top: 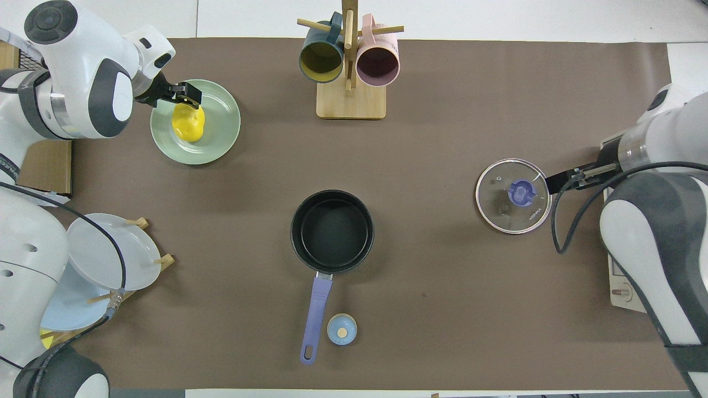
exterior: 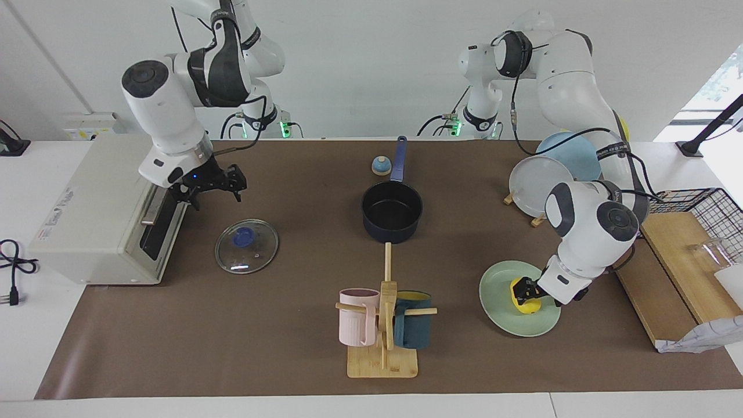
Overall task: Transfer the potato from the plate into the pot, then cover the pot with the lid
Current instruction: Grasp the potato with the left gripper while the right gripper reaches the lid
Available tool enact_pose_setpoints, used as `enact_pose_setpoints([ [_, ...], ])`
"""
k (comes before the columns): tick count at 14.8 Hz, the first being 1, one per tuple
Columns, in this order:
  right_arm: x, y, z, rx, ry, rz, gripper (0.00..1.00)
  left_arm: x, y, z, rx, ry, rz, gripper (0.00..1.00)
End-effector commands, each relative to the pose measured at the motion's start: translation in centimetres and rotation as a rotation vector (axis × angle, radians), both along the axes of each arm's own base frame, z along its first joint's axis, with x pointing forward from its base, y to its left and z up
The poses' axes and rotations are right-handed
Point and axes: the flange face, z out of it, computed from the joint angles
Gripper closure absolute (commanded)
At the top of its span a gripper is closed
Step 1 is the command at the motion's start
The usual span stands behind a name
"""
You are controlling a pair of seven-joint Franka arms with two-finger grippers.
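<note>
Reaching down from its bent elbow in the facing view, the left arm has its left gripper (exterior: 524, 292) low on the plate (exterior: 500, 316), jaws spread and set on either side of the potato (exterior: 529, 305), which lies on the plate toward the left arm's end of the worktop (exterior: 278, 348). The right gripper (exterior: 216, 184) hangs in the air above the worktop, just in front of the white oven (exterior: 93, 215), near the lid (exterior: 246, 246) but clear of it; its jaws look parted, holding nothing. The pot (exterior: 392, 212) sits mid-worktop, empty, its handle pointing toward the robots, with a small bell (exterior: 381, 166) beside the handle. A mug rack (exterior: 383, 325) stands farther from the robots than the pot. A brown mat covers the worktop; a plain white wall rises at the robots' backs.

From overhead, the left gripper (top: 178, 94) comes in over the plate (top: 221, 124) rim, its dark jaws straddling the end of the potato (top: 188, 122) farther from the robots. The right gripper (top: 569, 178) juts out beside the lid (top: 513, 195), which lies flat, knob up. The pot (top: 332, 231) shows a bare black interior. Upright plates lean in a dish rack (top: 110, 260) near the left arm.
</note>
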Motion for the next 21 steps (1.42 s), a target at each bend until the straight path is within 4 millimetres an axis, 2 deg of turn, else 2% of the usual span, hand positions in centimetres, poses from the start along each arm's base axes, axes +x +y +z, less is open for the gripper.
enact_pose_setpoints([
  [1, -0.3, -0.2, -5.8, 0.017, -0.033, 0.057, 0.0, -1.1, -0.1, 0.1, 0.019, -0.011, -0.017, 0.0],
  [2, -1.1, 0.1, -7.1, 0.017, -0.041, 0.063, 0.0, -1.3, -0.1, -0.3, 0.018, -0.012, -0.017, 0.0],
  [5, -1.9, 1.7, -8.5, 0.017, -0.033, 0.083, 0.0, -1.9, 0.0, -1.0, 0.017, -0.028, -0.013, 0.0],
  [7, -2.4, 1.7, -9.6, 0.016, -0.028, 0.085, 0.0, -2.1, -0.1, -0.8, 0.015, -0.027, -0.01, 0.07],
  [9, -2.8, 1.7, -10.5, 0.016, -0.048, 0.085, 0.0, -2.1, -0.1, -0.8, 0.014, -0.021, -0.008, 0.27],
  [11, -2.5, 1.7, -11.6, 0.015, -0.051, 0.075, 0.0, -2.1, -0.2, -0.7, 0.012, -0.019, -0.01, 0.61],
  [13, -2.5, 1.7, -11.9, 0.017, -0.049, 0.003, 0.01, -2.1, -0.3, -0.3, 0.009, -0.011, 0.004, 1.0],
  [14, -2.5, 1.7, -11.8, 0.017, -0.054, -0.01, 0.01, -2.1, -0.8, 0.8, 0.005, -0.002, 0.032, 1.0],
  [15, -2.6, 1.7, -11.9, 0.017, -0.051, -0.008, 0.01, -2.3, -2.3, 3.9, -0.002, -0.002, 0.055, 1.0],
  [17, -2.8, 1.6, -12.2, 0.017, -0.051, 0.004, 0.04, -4.5, -4.5, 11.2, -0.067, 0.007, 0.133, 1.0],
  [18, -2.8, 1.6, -12.2, 0.017, -0.051, 0.004, 0.05, -6.5, -6.1, 14.7, -0.095, 0.026, 0.145, 1.0],
  [19, -2.8, 1.6, -12.2, 0.017, -0.054, 0.001, 0.05, -8.4, -8.1, 17.1, -0.097, 0.058, 0.151, 1.0],
  [20, -2.8, 1.6, -12.2, 0.018, -0.066, 0.0, 0.05, -10.6, -10.6, 19.2, -0.096, 0.077, 0.173, 1.0],
  [21, -2.9, 1.6, -12.4, 0.018, -0.069, 0.0, 0.05, -12.9, -13.9, 19.9, -0.091, 0.094, 0.192, 1.0],
])
